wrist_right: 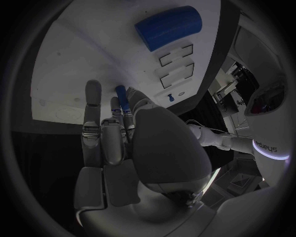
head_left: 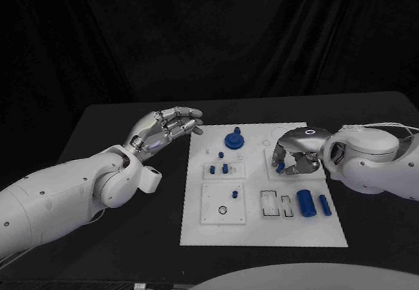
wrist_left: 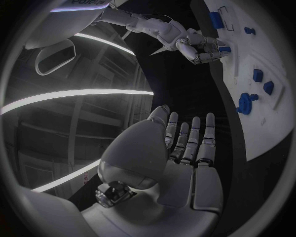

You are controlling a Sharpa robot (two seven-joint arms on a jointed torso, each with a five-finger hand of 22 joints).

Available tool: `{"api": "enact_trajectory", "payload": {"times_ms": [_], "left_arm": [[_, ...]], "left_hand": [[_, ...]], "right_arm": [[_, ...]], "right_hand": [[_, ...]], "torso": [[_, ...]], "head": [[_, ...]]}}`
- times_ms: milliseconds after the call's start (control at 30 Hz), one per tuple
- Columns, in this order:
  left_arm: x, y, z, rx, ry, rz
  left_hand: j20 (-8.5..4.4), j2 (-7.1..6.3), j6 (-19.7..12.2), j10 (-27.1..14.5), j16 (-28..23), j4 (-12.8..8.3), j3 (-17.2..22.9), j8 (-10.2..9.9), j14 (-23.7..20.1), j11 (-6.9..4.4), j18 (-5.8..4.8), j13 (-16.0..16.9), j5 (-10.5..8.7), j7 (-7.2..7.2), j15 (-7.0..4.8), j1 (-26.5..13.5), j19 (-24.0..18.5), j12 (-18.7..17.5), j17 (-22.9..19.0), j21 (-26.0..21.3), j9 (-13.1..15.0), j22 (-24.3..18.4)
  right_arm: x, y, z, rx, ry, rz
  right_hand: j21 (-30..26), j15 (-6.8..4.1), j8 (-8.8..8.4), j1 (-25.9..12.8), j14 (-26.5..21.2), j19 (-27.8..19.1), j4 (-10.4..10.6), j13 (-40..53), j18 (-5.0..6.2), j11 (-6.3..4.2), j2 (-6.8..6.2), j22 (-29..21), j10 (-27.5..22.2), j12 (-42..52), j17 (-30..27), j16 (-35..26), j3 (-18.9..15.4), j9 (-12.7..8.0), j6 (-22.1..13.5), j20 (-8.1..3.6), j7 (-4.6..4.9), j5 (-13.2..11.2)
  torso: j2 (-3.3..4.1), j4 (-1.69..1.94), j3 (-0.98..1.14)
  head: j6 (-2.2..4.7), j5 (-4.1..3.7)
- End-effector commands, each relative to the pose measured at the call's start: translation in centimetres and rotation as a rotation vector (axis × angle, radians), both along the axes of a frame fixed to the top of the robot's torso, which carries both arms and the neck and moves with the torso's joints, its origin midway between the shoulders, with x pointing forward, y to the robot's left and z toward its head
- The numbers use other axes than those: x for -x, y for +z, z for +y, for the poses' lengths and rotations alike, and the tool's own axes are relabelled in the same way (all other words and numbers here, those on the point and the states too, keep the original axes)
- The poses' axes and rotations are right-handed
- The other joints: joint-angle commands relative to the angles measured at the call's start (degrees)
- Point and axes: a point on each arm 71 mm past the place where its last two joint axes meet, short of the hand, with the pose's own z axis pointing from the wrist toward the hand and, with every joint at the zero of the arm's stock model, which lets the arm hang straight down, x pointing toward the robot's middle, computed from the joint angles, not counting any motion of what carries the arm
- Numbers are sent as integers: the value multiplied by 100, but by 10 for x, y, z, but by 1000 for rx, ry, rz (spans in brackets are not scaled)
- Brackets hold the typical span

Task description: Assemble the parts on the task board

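You had a black bench [head_left: 125,224] before you, with dark curtains [head_left: 256,27] hanging behind it. The white task board [head_left: 275,227] lay at its middle, carrying small blue parts.

Your left hand [head_left: 165,131] sat off the board's 10 o'clock corner, over bare bench, palm turned toward the board. Its fingers [wrist_left: 206,129] were released and straight, spread a little, holding nothing.

On the board, a round blue part with a knob [head_left: 233,140] stood near 12 o'clock, small blue pegs [head_left: 220,167] sat just below it, and a blue cylinder [head_left: 305,202] lay toward 4 o'clock beside a thinner blue bar [head_left: 325,206].

Your right hand [head_left: 298,152] was above the board's 2 o'clock edge, fingers curled under. They pinched a small blue peg [wrist_right: 121,96] above the white surface.
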Motion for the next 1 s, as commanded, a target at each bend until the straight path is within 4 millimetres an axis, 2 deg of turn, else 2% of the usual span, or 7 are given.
{"api": "enact_trajectory", "payload": {"times_ms": [33, 433, 767, 900, 1000], "left_arm": [[1, 2, -2, 27, -16, -13], [0, 0, -1, 23, -14, -9], [0, 0, 0, 19, -14, -4], [-1, -1, -1, 18, -16, -1], [-1, -1, -2, 17, -17, 0]], "left_hand": [[26, -2, -30, 3, -25, -10, 38, 26, 38, 31, 65, -11, 35, 2, -11, 47, 26, -9, 6, 17, -6, -9], [37, 1, -29, 7, -30, -34, 62, 25, 48, 43, 67, -18, 58, 9, 1, 55, 30, -10, 7, 17, -9, -17], [47, 4, -27, 11, -34, -61, 89, 24, 64, 47, 70, -27, 95, 16, 15, 59, 35, -12, 9, 18, -12, -26], [50, 8, -26, 13, -33, -67, 98, 24, 73, 47, 70, -29, 102, 18, 20, 58, 38, -12, 10, 19, -13, -29], [51, 10, -25, 14, -33, -68, 100, 24, 75, 47, 70, -30, 105, 19, 21, 58, 39, -12, 11, 19, -13, -29]], "right_arm": [[0, 0, 0, -10, 3, -11], [0, 2, 0, -22, 4, -42], [4, 8, -2, -42, 16, -96], [7, 17, -4, -63, 19, -120], [8, 27, -4, -81, 23, -144]], "right_hand": [[32, -69, 15, 86, 224, -6, -41, -5, 48, -16, -1, 37, 128, -53, 112, 37, 103, 8, 67, -51, 6, 56], [96, -112, 22, 168, 217, -53, -200, -1, 37, -54, -113, 231, 442, -277, 69, -2, 436, 44, 300, -117, 76, 260], [126, -119, 34, 174, 208, -93, -270, 12, 30, -65, -111, 304, 629, -312, 39, -30, 530, 72, 414, -130, 88, 203], [140, -133, 58, 159, 209, -104, -287, 14, 33, -86, -101, 312, 701, -334, 35, -34, 550, 95, 498, -137, 63, 153], [150, -143, 75, 140, 213, -108, -293, 14, 35, -102, -102, 312, 749, -351, 41, -31, 552, 114, 552, -143, 46, 123]], "torso": [[-1, -3, -3], [-1, -1, -2], [-3, 3, -5], [-3, 13, -4], [-3, -1, -4]], "head": [[0, 6], [0, 16], [0, 23], [0, 26], [0, 41]]}}
